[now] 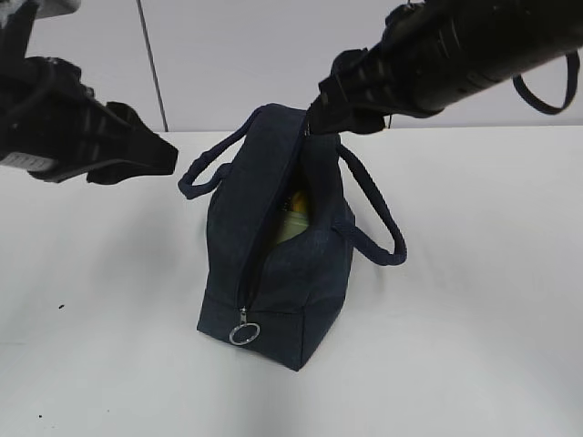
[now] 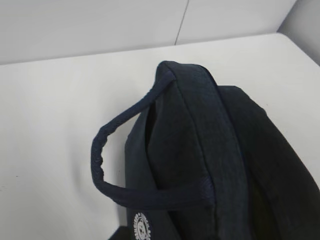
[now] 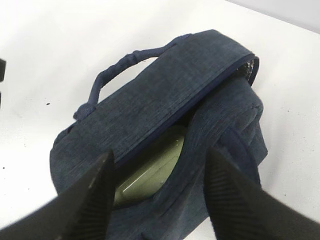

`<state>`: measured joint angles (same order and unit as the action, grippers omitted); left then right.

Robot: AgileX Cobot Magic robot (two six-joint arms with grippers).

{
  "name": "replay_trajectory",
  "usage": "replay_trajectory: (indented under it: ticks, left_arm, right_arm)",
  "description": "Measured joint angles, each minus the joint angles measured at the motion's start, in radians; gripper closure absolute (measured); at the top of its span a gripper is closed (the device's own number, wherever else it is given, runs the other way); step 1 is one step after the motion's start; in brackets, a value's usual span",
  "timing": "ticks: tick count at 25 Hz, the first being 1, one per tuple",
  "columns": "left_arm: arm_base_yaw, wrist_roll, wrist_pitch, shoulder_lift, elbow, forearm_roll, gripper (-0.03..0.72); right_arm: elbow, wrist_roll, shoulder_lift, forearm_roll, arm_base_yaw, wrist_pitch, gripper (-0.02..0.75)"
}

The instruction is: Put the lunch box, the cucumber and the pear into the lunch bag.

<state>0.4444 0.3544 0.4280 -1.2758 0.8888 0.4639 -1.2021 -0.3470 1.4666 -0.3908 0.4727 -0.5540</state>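
The soft lunch bag (image 1: 278,264) at frame centre looks floppy, best lifted by its handles; right gripper (image 3: 157,192) wide, empty, left unclear.

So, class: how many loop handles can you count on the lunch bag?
2: left handle sticks out on the lunch bag's left side; right handle droops on its right. None looks hidden.

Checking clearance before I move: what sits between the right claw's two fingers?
In the right wrist view, the lunch bag's open zip gap lies between the fingers, showing the lunch box's sage-green lid inside.
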Motion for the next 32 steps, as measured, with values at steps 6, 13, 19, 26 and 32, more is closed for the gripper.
replay_trajectory:
  ticks: [6, 13, 19, 26, 32]
  left_arm:
    - [0.000, -0.001, -0.162, 0.083, -0.167, 0.016, 0.401]
    - [0.000, -0.001, -0.191, 0.091, -0.192, 0.020, 0.401]
    - [0.000, -0.001, -0.218, 0.091, -0.192, 0.055, 0.420]
    - [0.000, -0.001, -0.196, 0.091, -0.192, 0.068, 0.431]
    - [0.000, -0.001, -0.193, 0.091, -0.192, 0.066, 0.432]
  right_arm:
    - [0.341, -0.159, -0.154, -0.048, 0.088, 0.292, 0.310]
    - [0.535, -0.219, -0.177, -0.054, 0.095, 0.539, 0.358]
    - [0.535, -0.220, -0.167, -0.092, 0.095, 0.591, 0.416]
    - [0.648, -0.220, -0.167, -0.057, 0.141, 0.622, 0.425]
    - [0.744, -0.158, -0.081, 0.162, 0.247, 0.780, 0.426]
